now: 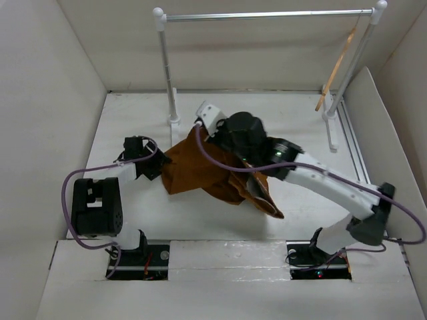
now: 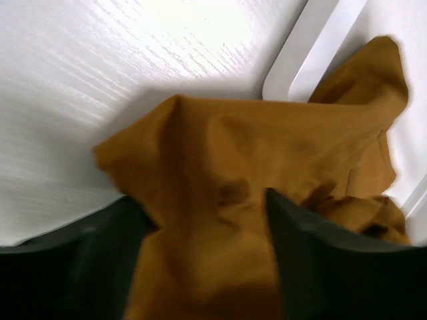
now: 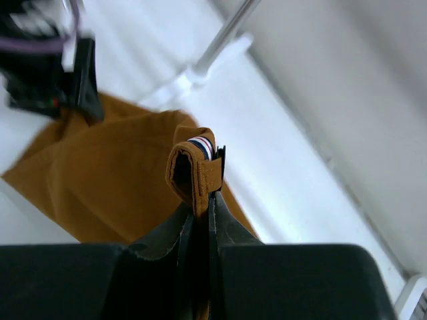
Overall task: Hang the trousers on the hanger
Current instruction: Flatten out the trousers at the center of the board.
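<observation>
I can read no text, labels, brand names, numbers or signs on anything in my three camera views.

You have two arms built from white link shells with black joint housings. The left arm [image 1: 100, 200] carries a large boxy black housing at about 8 o'clock of the overhead view; the right arm [image 1: 333, 190] shows a long white forearm ending in a black elbow block at 4 o'clock. A purple cable loops along each arm. Each base sits in a recessed black slot with small red and green lights. The right gripper [image 3: 202, 200] has dark, matte fingers; the left gripper [image 2: 200, 220] likewise.
</observation>
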`<control>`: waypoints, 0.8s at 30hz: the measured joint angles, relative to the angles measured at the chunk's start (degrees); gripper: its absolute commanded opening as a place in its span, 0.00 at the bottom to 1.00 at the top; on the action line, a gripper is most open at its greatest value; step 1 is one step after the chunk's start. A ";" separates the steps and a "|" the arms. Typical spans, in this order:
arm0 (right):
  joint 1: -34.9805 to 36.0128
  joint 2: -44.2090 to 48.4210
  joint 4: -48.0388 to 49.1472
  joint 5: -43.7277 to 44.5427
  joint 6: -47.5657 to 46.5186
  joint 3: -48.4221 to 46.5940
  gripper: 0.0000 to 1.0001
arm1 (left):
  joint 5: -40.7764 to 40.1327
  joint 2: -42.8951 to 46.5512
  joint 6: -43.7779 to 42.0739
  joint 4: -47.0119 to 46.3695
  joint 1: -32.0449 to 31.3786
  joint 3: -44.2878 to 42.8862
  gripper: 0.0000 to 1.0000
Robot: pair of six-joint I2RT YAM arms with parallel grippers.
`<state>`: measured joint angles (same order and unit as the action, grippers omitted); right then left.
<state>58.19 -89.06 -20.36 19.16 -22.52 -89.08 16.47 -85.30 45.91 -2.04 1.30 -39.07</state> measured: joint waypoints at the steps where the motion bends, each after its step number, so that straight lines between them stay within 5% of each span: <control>1: 0.00 3.23 -0.55 -0.24 -0.17 0.04 0.00 | -0.28 -0.55 -0.26 0.09 -0.50 -0.52 0.55; 2: 0.00 6.40 -1.22 -0.94 -0.31 0.09 0.00 | -0.72 -1.09 -0.24 0.13 -0.87 -0.74 0.29; 4: 0.00 12.07 -3.63 -1.66 -0.59 -0.20 0.00 | -1.33 -2.27 -0.59 0.63 -1.05 -0.96 0.00; 10: 0.07 17.66 -13.55 -2.62 -2.19 -7.74 0.00 | -0.52 -2.10 -1.44 4.59 -0.96 -3.52 0.00; 14: 0.11 16.76 -20.04 -5.27 -3.76 -17.07 0.00 | -3.23 7.08 -1.60 12.98 -0.37 -9.18 0.00; 19: 0.11 17.03 -22.16 -11.34 -4.70 -30.16 0.00 | -11.67 19.54 -2.67 21.16 0.24 -31.12 0.00; 24: 0.11 17.97 -21.88 -20.26 -3.93 -40.22 0.00 | -19.74 22.86 -5.46 24.90 0.50 -56.54 0.00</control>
<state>58.30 -71.09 -42.24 -1.10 -26.46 -129.29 -3.27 -62.43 40.45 22.85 1.80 -95.61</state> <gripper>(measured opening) 0.113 0.021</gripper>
